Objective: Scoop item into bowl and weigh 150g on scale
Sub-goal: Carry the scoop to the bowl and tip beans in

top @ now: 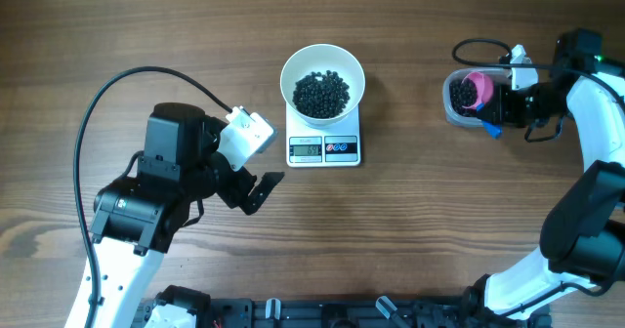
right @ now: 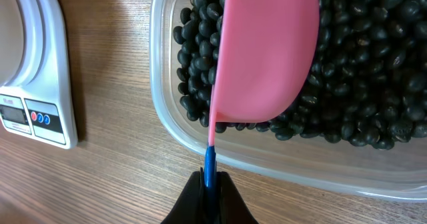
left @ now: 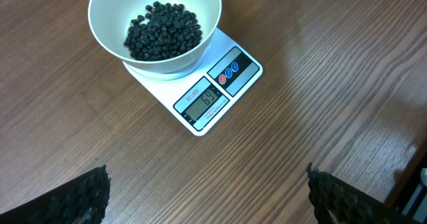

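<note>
The black beans [top: 321, 93] lay piled in the white bowl [top: 289, 72], which stood on the scale [top: 323, 149] at upper centre of the overhead view. More of them filled the clear tub [top: 451, 110] at upper right. There the right gripper [right: 209, 187] was clamped tight on the blue handle [right: 209, 163] of a pink scoop [right: 263, 51], which was tilted inside the tub with beans in it. The left gripper [left: 208, 197], at lower left of the scale, stood fully spread and held nothing. Only bare table [top: 146, 25] showed between its fingers [left: 85, 196].
</note>
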`<state>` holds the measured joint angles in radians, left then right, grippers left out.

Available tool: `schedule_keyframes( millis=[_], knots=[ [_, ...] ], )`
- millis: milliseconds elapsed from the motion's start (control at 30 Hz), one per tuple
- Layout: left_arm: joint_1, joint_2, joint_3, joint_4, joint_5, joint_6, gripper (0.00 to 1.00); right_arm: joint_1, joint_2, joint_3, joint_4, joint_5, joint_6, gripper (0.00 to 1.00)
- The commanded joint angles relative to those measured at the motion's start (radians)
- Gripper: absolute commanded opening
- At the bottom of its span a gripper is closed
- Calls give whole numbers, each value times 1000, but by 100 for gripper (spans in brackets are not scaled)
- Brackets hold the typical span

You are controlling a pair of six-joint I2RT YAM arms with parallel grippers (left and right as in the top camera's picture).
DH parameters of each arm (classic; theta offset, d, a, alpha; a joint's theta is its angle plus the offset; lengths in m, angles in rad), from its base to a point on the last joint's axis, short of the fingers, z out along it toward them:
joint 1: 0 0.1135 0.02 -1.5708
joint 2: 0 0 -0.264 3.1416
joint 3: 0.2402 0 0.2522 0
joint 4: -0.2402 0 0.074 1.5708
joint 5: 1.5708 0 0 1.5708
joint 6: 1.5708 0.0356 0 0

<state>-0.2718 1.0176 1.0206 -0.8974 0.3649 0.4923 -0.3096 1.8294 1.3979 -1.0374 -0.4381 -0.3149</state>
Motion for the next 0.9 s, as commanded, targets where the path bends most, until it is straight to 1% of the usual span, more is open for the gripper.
schedule_keyframes(
  millis=[0,133,433,500,667,767,867],
  knots=[
    [8,4,23,2,9,-6,100,1,20,21,-17,-41,31,4],
    [7,4,23,2,9,-6,100,-27,20,21,-27,-61,82,4],
    [7,4,23,2,9,-6,100,-166,20,21,-60,-231,77,4],
    [7,4,23,2,9,-6,100,-193,20,21,-68,-290,52,4],
    [7,4,23,2,9,-6,100,-247,20,21,-86,-333,41,4],
    [7,4,23,2,9,-6,100,-251,20,21,-108,-385,23,4],
    [7,4,23,2,9,-6,100,-251,16,21,-143,-491,-3,4]
  ],
)
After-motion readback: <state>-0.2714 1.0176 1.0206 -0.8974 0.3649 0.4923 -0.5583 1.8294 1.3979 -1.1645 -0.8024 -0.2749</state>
